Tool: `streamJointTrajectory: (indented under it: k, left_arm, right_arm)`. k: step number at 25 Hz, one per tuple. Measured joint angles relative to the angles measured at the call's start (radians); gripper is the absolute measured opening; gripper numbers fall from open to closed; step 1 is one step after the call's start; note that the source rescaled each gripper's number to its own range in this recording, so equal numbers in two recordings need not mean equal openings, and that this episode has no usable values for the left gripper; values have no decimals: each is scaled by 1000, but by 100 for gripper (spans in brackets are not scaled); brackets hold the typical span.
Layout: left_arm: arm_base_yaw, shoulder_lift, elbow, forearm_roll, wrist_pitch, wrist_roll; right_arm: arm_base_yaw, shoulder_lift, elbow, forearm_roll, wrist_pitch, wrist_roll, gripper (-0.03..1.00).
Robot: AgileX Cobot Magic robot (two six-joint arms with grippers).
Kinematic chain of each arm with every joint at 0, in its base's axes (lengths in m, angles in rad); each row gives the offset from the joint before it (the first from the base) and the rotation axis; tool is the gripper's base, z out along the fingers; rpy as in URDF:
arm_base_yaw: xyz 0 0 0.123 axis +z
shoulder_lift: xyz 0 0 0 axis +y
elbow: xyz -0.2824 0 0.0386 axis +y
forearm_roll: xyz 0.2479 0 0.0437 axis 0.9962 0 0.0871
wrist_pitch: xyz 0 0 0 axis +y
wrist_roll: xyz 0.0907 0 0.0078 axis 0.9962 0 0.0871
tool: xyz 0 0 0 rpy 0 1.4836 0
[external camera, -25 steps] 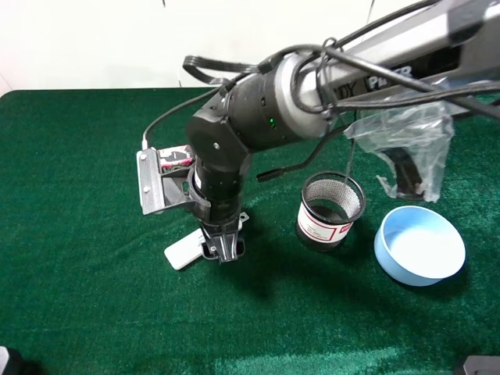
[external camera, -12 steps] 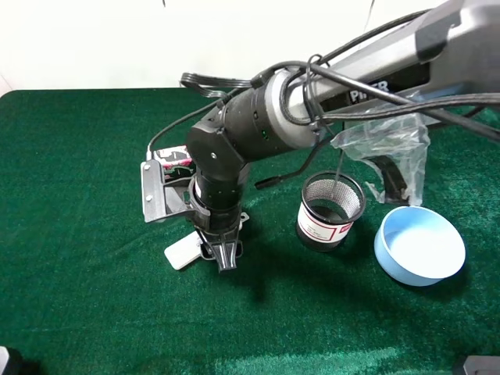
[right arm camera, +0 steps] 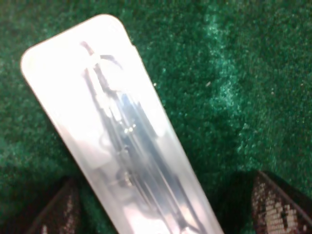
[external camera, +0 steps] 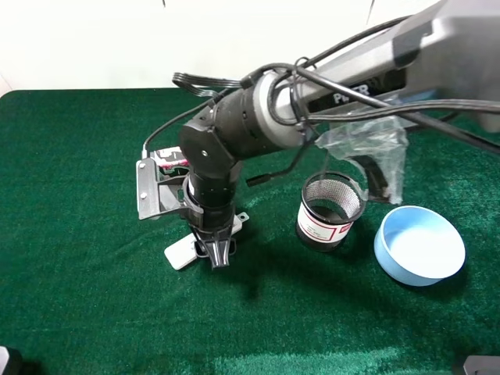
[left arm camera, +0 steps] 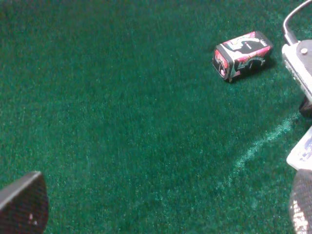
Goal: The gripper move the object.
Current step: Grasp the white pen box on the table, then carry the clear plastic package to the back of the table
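The white plastic stick [external camera: 181,251] lies flat on the green cloth left of centre, partly hidden under the right arm. My right gripper [external camera: 216,255] points straight down over it. In the right wrist view the stick [right arm camera: 117,136] fills the frame and runs between the two dark fingertips [right arm camera: 275,204], which stand wide apart on either side of it; the right gripper [right arm camera: 168,214] is open and not closed on the stick. My left gripper [left arm camera: 163,214] is open and empty above bare cloth, with the stick's end [left arm camera: 304,148] at the frame edge.
A small black-pink-white box [external camera: 173,160] lies just behind the right wrist and shows in the left wrist view [left arm camera: 242,53]. A black mesh cup [external camera: 330,211] and a light blue bowl [external camera: 419,244] stand to the right. A clear plastic bag [external camera: 375,144] hangs from the right arm.
The right arm has swung slightly to the left and the gripper tip has come down slightly toward the stick. The stick, box, cup and bowl have not moved.
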State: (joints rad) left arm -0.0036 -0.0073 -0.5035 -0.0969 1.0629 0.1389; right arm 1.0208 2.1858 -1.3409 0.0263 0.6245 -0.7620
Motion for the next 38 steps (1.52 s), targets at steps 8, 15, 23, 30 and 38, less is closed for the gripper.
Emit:
streamJointTrajectory:
  k: [8, 15, 23, 30, 38]
  left_arm:
    - [0, 0, 0, 0, 0, 0]
    - [0, 0, 0, 0, 0, 0]
    - [0, 0, 0, 0, 0, 0]
    - [0, 0, 0, 0, 0, 0]
    - [0, 0, 0, 0, 0, 0]
  right_arm:
    - [0, 8, -14, 17, 33, 0, 51]
    - [0, 18, -18, 55, 73, 0, 19]
    - [0, 20, -19, 68, 85, 0, 1]
    - [0, 20, -19, 69, 85, 0, 1]
    - [0, 20, -19, 69, 87, 0, 1]
